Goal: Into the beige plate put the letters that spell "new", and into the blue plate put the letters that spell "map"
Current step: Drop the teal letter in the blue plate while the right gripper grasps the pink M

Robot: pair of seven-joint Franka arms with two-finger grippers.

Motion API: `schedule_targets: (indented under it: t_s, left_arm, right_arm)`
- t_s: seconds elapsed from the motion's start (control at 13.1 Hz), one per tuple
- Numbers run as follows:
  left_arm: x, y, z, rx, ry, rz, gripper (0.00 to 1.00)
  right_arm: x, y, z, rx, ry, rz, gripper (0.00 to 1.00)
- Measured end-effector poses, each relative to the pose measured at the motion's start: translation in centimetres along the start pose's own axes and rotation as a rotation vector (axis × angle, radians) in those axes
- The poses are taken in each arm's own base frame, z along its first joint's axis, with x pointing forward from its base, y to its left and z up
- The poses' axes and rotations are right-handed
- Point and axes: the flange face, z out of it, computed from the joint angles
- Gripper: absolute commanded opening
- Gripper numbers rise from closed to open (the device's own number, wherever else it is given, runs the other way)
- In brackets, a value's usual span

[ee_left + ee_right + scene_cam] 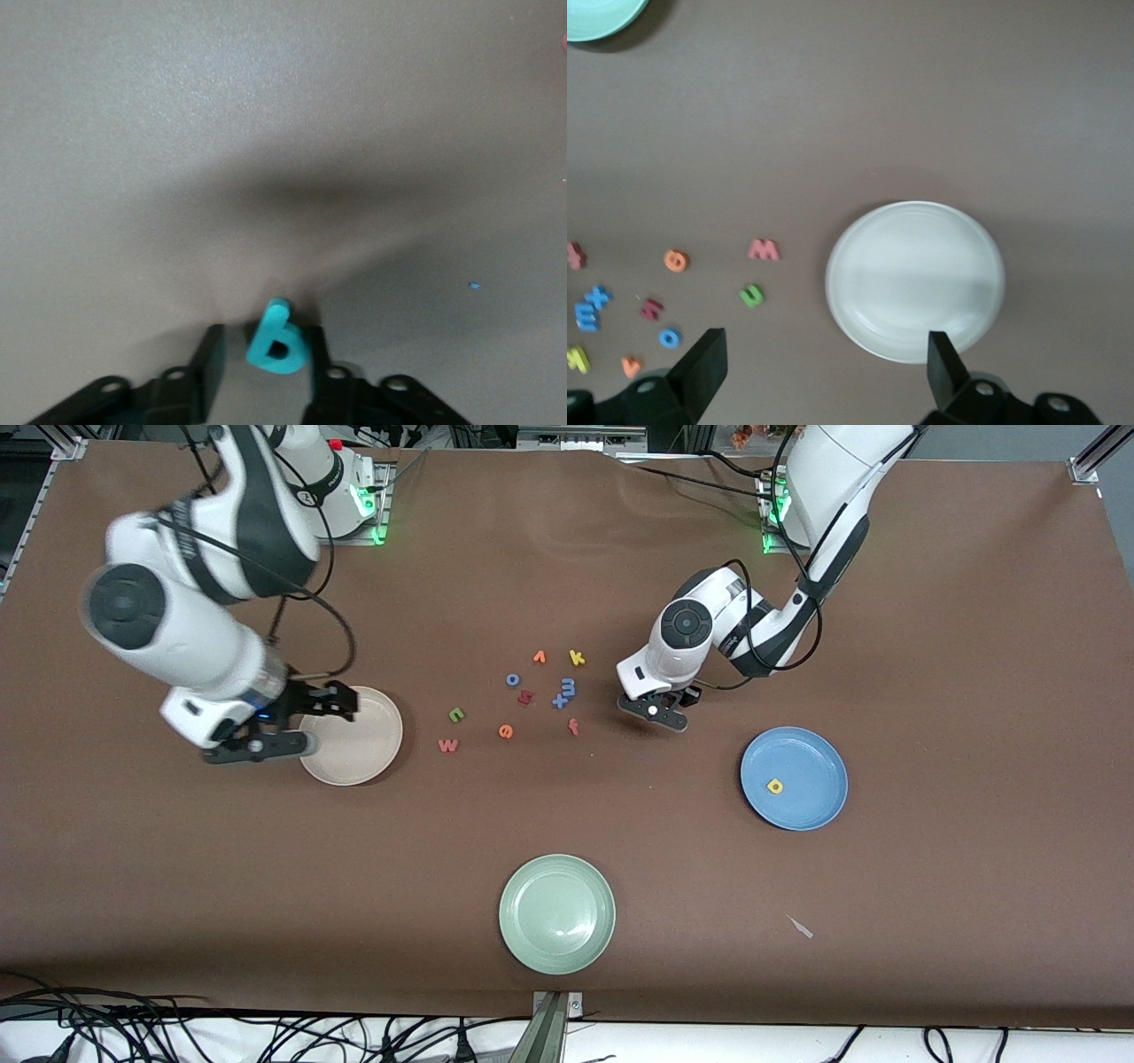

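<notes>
Left gripper (266, 354): closing on the teal letter (276, 341), above bare table.
Right gripper (824, 363): spread wide, holding nothing, over the beige plate (354, 737).
Blue plate (802, 762): contained the yellow letter (775, 786).
Green n (456, 714), pinkish-red w (448, 745): on the table beside the beige plate.

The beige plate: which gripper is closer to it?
The right. The right gripper hangs open high above the beige plate, at its rim. The left gripper is down at the table past the loose letters, toward the blue plate, around a teal letter.

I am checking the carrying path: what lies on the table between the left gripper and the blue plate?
Nothing: the front view shows bare brown table between the left gripper, at the teal letter, and the blue plate.
</notes>
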Motion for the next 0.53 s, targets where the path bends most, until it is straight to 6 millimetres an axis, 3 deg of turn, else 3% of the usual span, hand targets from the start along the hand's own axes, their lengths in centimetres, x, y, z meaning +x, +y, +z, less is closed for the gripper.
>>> schedule_targets:
  t_s: [0.08, 0.3, 0.53]
  left_arm:
    - [0.0, 0.0, -0.1, 0.001, 0.003, 0.000, 0.00]
    - [0.3, -0.1, -0.5, 0.000, 0.010, -0.003, 0.00]
    - [1.8, -1.9, -3.7, 0.051, -0.039, -0.022, 0.00]
  right_arm:
    - [-0.4, -1.4, 1.8, 0.006, 0.009, 0.014, 1.00]
    - [-2.5, -3.5, 7.8, 0.026, 0.050, 0.049, 1.00]
    - [-5.5, -4.8, 14.2, 0.050, 0.106, 0.062, 1.00]
